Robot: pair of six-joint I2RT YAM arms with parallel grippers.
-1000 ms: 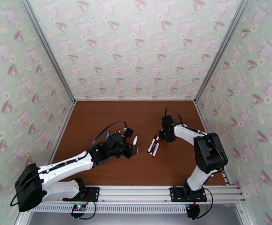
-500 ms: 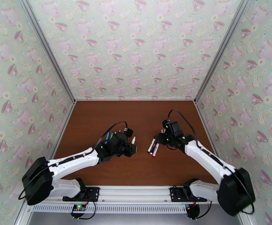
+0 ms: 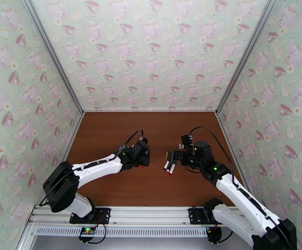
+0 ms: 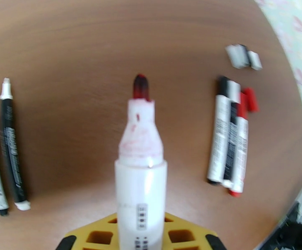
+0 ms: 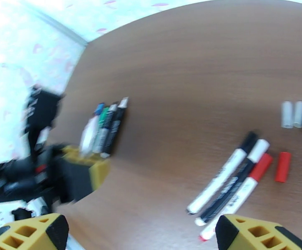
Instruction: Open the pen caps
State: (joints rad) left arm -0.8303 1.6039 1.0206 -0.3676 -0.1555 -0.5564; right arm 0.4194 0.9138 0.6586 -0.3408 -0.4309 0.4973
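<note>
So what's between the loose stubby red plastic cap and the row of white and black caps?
Bare brown tabletop separates red cap and cap row; right wrist view shows it.

your left arm point(image 3: 96, 167) folds out from its base to an elbow near 8 o'clock in the top view, then the forearm stretches low toward 2 o'clock. the left gripper point(image 3: 143, 157) points toward 3 o'clock, jaws clamped tight on a white marker point(image 4: 140, 176) that sticks straight out between the yellow fingers point(image 4: 96, 238). your right arm point(image 3: 234, 192) swings out to an elbow near 5 o'clock, forearm running toward 11 o'clock. the right gripper point(image 3: 175, 156) faces 9 o'clock, toward the left one. its jaws stand spread wide and hold nothing.
</note>
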